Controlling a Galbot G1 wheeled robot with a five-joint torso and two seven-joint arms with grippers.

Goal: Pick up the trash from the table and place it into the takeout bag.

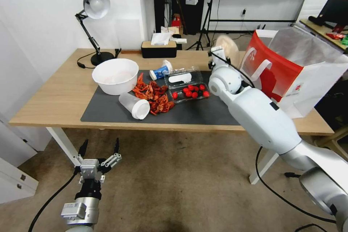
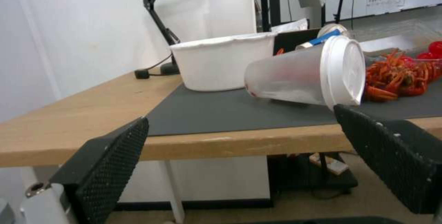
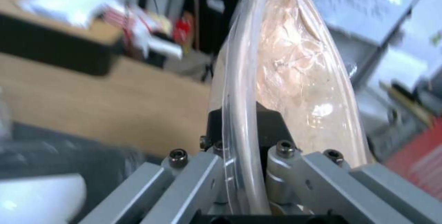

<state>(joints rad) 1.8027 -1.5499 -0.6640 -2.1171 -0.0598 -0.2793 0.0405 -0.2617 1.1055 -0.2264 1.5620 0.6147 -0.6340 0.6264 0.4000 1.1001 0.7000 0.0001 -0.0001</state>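
- Our right gripper point(image 3: 244, 148) pinches the rim of the round plastic bowl point(image 3: 295, 79), held upright above the table point(image 1: 47, 101), beside the takeout bag point(image 1: 290, 69).
- It looks light, thin and slippery; we judge an edge grip best.
- Our left gripper point(image 1: 100, 148) hangs in front of the table edge, jaws spread, facing the tipped white-lidded cup point(image 2: 304, 74).

Red-and-white takeout bag point(image 1: 286, 76), dark grey mat point(image 1: 108, 114) on light-wood table point(image 1: 50, 98), white bowl point(image 1: 115, 76).
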